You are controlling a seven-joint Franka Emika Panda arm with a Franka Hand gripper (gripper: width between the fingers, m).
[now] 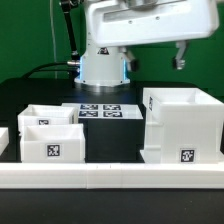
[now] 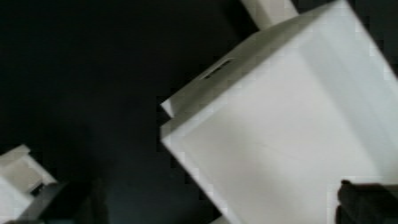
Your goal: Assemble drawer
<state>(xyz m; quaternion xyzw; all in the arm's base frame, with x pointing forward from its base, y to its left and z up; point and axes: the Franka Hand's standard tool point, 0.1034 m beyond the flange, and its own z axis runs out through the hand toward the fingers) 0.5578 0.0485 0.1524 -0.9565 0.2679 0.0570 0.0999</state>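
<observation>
Assembly appears not yet begun: the housing [image 1: 181,125] stands on the exterior view's right, and the two trays [image 1: 30,146] sit one close behind the other on its left, neither inserted. The gripper [image 1: 180,58] hangs above the housing, jaws spread and empty. Both tray insertions are judged outstanding.
</observation>
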